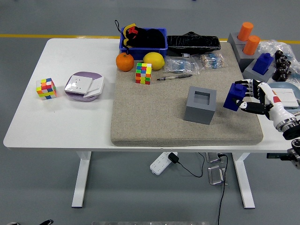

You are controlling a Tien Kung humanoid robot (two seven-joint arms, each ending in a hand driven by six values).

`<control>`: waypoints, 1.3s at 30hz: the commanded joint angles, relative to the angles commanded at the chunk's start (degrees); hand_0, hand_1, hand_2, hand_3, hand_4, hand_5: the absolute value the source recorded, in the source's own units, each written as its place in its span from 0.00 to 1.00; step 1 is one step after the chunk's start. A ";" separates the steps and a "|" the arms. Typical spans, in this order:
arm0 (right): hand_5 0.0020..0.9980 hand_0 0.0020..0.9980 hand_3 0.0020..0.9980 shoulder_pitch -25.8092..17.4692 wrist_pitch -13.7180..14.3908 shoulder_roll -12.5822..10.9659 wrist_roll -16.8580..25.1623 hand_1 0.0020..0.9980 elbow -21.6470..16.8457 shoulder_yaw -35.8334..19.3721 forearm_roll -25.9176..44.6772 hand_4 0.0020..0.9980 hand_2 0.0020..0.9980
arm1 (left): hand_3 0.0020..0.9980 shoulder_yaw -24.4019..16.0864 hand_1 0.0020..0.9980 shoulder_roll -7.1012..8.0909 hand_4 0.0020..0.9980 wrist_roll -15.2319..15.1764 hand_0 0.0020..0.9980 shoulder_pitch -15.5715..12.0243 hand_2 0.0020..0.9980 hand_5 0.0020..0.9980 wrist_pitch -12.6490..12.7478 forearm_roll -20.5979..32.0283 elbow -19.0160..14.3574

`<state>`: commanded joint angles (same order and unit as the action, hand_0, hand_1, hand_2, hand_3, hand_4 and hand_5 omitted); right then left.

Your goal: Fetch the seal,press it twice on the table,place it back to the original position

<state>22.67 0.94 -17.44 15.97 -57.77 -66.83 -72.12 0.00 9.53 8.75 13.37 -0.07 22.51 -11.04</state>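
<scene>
The robot's right hand [255, 98] gripped a blue seal [233, 96] at the right side of a grey felt mat [154, 112], its dark fingers [247, 85] curled over the block's far side and top so the stamping face could point downward. The seal sat just to the three o'clock side of a grey holder block [200, 105], whose square recess on top stood empty, apparently the seat from which the seal came and to which it must go back. Whether the seal's base touched the mat or hung just above it could not be told from the head view. The arm reached in from the picture's lower right, leaving the open stretch of mat at the holder's nine o'clock clear. The left hand was not in view. Away from the work, a colour cube [143, 73], an orange [124, 62], a lemon [153, 61] and a pen [174, 77] lay toward the mat's far edge at twelve o'clock, with a blue bin [125, 47] behind them. A second colour cube [46, 88] and a purple-and-white case [84, 86] rested on the bare white table [28, 136] at nine o'clock. More grey holders carrying orange and blue seals [262, 61] crowded the two o'clock corner, close enough that a wide swing of the wrist could knock them.
</scene>
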 joint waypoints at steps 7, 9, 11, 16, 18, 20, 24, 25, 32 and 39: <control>0.00 0.56 0.39 2.88 -0.69 -0.09 -0.57 0.40 -3.76 2.61 1.49 0.57 0.38 | 0.80 0.00 0.79 0.09 0.69 -0.05 0.81 0.29 0.77 0.43 0.03 0.08 -0.02; 0.00 0.56 0.39 3.59 -0.93 0.09 -0.73 0.40 -4.31 3.96 1.92 0.57 0.38 | 0.80 0.00 0.79 0.07 0.69 -0.04 0.81 0.30 0.77 0.43 0.02 0.11 -0.01; 0.00 0.56 0.39 4.36 -1.21 0.63 -0.93 0.40 -4.53 5.73 2.29 0.57 0.38 | 0.80 0.00 0.79 0.04 0.69 -0.03 0.81 0.27 0.77 0.43 0.00 0.15 -0.01; 0.00 0.56 0.39 5.53 -1.54 1.70 -1.03 0.40 -3.59 8.86 3.08 0.57 0.38 | 0.80 0.00 0.79 0.07 0.69 -0.08 0.81 0.22 0.77 0.43 0.00 0.26 -0.02; 0.00 0.56 0.39 6.00 -1.59 2.12 -0.95 0.40 -2.91 10.36 3.38 0.57 0.38 | 0.80 0.00 0.79 0.15 0.69 -0.03 0.81 0.21 0.77 0.43 0.02 0.34 0.00; 0.00 0.56 0.39 6.31 -1.59 2.38 -0.85 0.40 -2.43 11.31 3.58 0.57 0.38 | 0.80 0.00 0.79 0.20 0.69 0.02 0.81 0.20 0.77 0.43 0.02 0.41 0.00; 0.00 0.55 0.39 7.29 -1.44 2.80 -0.41 0.40 -1.00 13.29 4.15 0.57 0.38 | 0.80 0.00 0.79 0.16 0.69 -0.09 0.81 0.22 0.77 0.43 -0.05 0.56 -0.06; 0.00 0.55 0.39 7.56 -1.41 2.87 -0.30 0.40 -0.66 13.54 4.23 0.57 0.38 | 0.80 0.00 0.79 0.16 0.69 -0.13 0.81 0.26 0.77 0.43 -0.02 0.60 -0.06; 0.00 0.55 0.38 8.78 -1.37 2.42 0.06 0.40 0.92 13.95 4.33 0.57 0.38 | 0.80 0.00 0.79 0.18 0.69 -0.03 0.81 0.31 0.77 0.43 -0.02 0.40 0.00; 0.00 0.55 0.38 8.85 -1.51 1.83 0.13 0.40 1.65 14.28 4.22 0.57 0.38 | 0.80 -0.10 0.79 0.05 0.69 0.08 0.81 0.05 0.77 0.43 -0.10 0.09 -0.04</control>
<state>31.52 -0.57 -15.61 16.10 -56.12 -52.55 -67.90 -0.10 9.58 8.82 13.42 -0.17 22.59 -11.08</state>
